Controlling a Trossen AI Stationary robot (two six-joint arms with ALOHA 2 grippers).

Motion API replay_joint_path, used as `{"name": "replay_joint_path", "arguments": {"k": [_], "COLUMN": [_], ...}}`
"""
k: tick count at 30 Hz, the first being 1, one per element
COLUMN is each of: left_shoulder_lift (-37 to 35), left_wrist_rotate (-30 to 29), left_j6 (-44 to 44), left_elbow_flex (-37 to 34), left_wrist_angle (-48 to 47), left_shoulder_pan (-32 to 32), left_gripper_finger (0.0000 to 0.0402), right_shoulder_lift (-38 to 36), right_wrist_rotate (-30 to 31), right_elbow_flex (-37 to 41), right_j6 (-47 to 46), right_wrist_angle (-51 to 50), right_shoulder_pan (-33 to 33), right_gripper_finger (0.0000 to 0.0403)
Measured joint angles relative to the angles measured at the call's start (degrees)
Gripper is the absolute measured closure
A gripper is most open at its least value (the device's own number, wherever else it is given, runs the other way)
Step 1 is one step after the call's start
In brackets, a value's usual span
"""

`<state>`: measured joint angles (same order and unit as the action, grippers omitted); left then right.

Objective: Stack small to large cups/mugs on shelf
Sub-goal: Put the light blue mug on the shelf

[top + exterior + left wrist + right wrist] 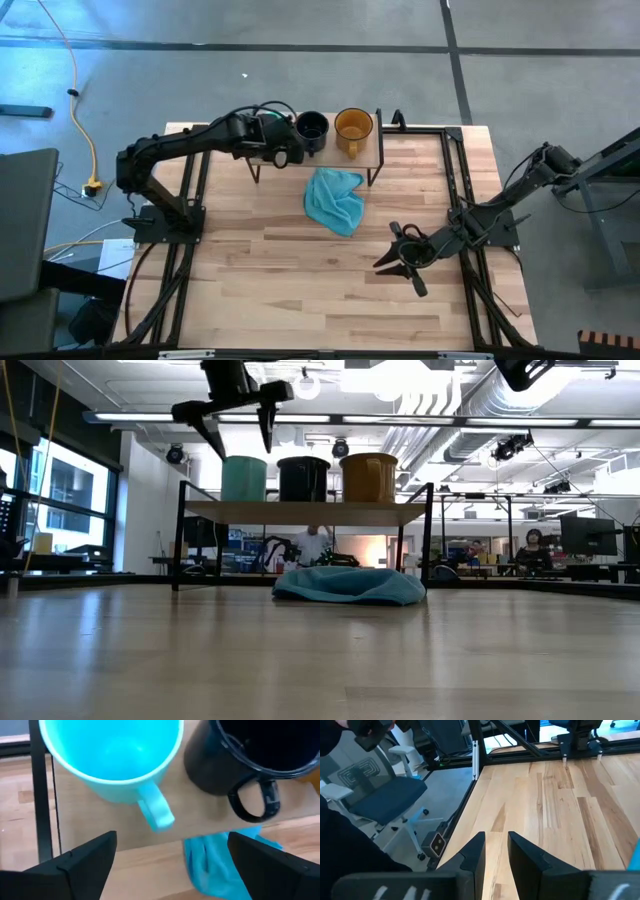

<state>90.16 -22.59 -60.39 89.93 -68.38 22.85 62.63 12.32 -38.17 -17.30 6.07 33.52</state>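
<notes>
While three mugs (304, 478) line shelf (305, 511), L fingers (82, 865) hang spread above teal mug (112, 757); R fingers (472, 855) nearly together.

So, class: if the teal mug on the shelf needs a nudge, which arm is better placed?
Left. Its open gripper hovers right above the teal mug on the shelf; the right gripper hangs high over the table's near right, far off.

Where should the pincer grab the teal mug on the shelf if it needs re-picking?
Probably by the rim wall beside the handle, coming from above. The teal mug stands upright and open-topped on the shelf, its handle toward the cloth side. The black mug sits close, so keep away from that flank.
</notes>
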Motion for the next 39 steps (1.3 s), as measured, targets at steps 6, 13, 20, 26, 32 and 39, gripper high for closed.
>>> {"name": "replay_joint_path", "arguments": {"k": [6,13,20,26,32,39], "left_shoulder_lift": [1.2,1.6,1.6,1.6,1.7,2.0], "left_wrist_rotate": [-1.2,-2.5,-3.6,-4.1,-4.2,-4.0], "left_j6": [-1.8,-3.1,-4.3,-5.9,-7.6,-10.7], "left_elbow_flex": [0.0,0.0,0.0,0.0,0.0,0.0], "left_wrist_angle": [0.0,-0.6,-0.8,-0.9,-1.1,-2.6], "left_shoulder_pan": [0.0,0.0,0.0,0.0,0.0,0.0], "left_gripper_finger": [0.0066,0.0119,0.0144,0.0141,0.0140,0.0146], "right_shoulder_lift": [0.0,0.0,0.0,0.0,0.0,0.0], "right_wrist_rotate": [-0.6,-0.6,-0.6,-0.6,-0.9,-1.6], "right_elbow_flex": [0.0,0.0,0.0,0.0,0.0,0.0], "right_j6": [-0.6,-0.6,-0.6,-0.6,-0.2,0.0], "right_wrist_angle": [-0.5,-0.5,-0.5,-0.7,-0.7,-0.7], "right_shoulder_pan": [0.0,0.0,0.0,0.0,0.0,0.0], "right_gripper_finger": [0.0330,0.0330,0.0330,0.0330,0.0330,0.0330]}}
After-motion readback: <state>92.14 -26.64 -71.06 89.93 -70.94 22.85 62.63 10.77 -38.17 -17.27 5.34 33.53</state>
